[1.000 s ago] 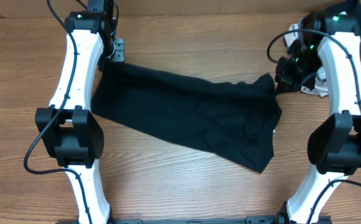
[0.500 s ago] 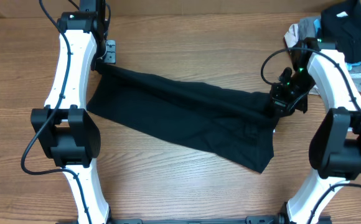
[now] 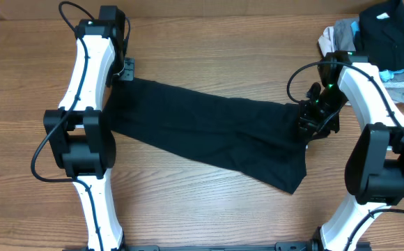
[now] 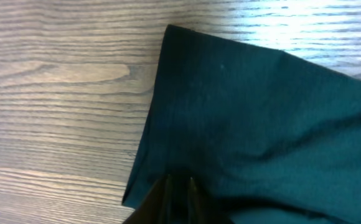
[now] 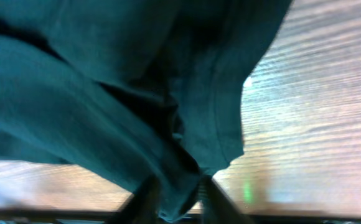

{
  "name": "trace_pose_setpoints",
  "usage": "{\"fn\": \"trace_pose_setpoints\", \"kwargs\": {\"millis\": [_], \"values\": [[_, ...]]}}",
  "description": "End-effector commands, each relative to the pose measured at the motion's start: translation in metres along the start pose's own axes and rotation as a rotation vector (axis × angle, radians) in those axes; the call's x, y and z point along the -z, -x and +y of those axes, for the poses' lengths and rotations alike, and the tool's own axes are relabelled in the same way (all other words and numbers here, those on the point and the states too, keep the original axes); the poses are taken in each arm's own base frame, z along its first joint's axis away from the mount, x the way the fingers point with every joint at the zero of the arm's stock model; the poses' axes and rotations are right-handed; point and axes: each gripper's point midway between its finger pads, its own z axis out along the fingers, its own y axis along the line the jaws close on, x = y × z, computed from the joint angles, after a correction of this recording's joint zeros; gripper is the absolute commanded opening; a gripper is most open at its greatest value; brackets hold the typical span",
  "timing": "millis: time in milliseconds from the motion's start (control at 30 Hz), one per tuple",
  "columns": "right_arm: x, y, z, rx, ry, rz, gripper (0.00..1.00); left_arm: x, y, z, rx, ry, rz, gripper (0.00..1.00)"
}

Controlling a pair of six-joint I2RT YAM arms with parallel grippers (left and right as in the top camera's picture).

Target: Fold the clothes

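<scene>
One large black soft-fabric T-shirt (image 3: 216, 132) lies on the wooden table (image 3: 209, 42), gathered into a long, wide band. It runs slantwise from the far left, beside the left arm, down towards the near right, where it ends in a squared-off flap. The cloth is mostly flat, with a few shallow creases and a raised ridge along its far edge.

At the band's far-left corner sits the left gripper (image 3: 123, 70). From its own camera, the left gripper (image 4: 179, 185) shows two dark fingertips (image 4: 162, 190) very close together, right at the shirt's near edge. The corner of the fabric beyond them lies smooth on the wood. I cannot tell whether those tips pinch the cloth or only rest over it.

At the band's right end, the right gripper (image 3: 312, 124) is just above the bunched edge of the shirt. Seen from that wrist, the right gripper (image 5: 179, 200) has its fingers (image 5: 144, 196) set somewhat apart, with a thick fold of fabric running down into the gap between them. A stitched hem curves just beside them. Whether the fingers are touching that fold I cannot make out.

Well apart from the shirt, at the far right corner of the table, is a heap of other garments (image 3: 386, 42): something black on top, with grey and light blue beneath.
</scene>
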Motion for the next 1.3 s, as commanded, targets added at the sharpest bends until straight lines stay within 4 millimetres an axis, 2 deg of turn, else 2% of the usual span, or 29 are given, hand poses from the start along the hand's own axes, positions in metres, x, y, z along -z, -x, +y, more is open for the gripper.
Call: {"fn": "trace_pose_setpoints", "kwargs": {"millis": [0, 67, 233, 333, 400, 500, 600, 833, 1000, 1267], "values": [[0.007, -0.002, 0.003, 0.021, 0.004, -0.032, 0.4, -0.003, 0.004, 0.012, 0.023, 0.01, -0.014, 0.1], [0.01, -0.002, 0.005, 0.023, 0.013, -0.041, 0.4, -0.003, 0.008, 0.018, 0.04, 0.011, -0.029, 0.19], [0.032, -0.004, 0.012, 0.042, 0.046, -0.122, 0.41, -0.004, 0.008, 0.034, 0.078, 0.002, -0.027, 0.57], [0.048, -0.006, 0.017, 0.059, 0.072, -0.191, 0.41, -0.006, 0.006, 0.033, 0.097, -0.064, -0.018, 0.69], [0.054, -0.007, 0.019, 0.067, 0.081, -0.22, 0.44, -0.005, 0.006, 0.024, 0.087, -0.15, -0.018, 0.73], [0.059, -0.008, 0.02, 0.072, 0.084, -0.242, 0.47, 0.0, 0.006, -0.001, 0.009, -0.336, -0.032, 0.77], [0.058, -0.007, 0.02, 0.072, 0.084, -0.243, 0.47, 0.003, 0.004, -0.012, -0.043, -0.409, -0.036, 0.81], [0.059, -0.006, 0.02, 0.074, 0.086, -0.25, 0.48, -0.017, -0.013, -0.01, -0.149, -0.38, 0.017, 0.84], [0.06, -0.001, 0.022, 0.079, 0.096, -0.269, 0.51, -0.048, -0.03, 0.002, -0.144, -0.335, 0.085, 0.84], [0.06, -0.001, 0.022, 0.079, 0.096, -0.269, 0.52, -0.09, -0.044, 0.007, -0.117, -0.334, 0.089, 0.89]]}}
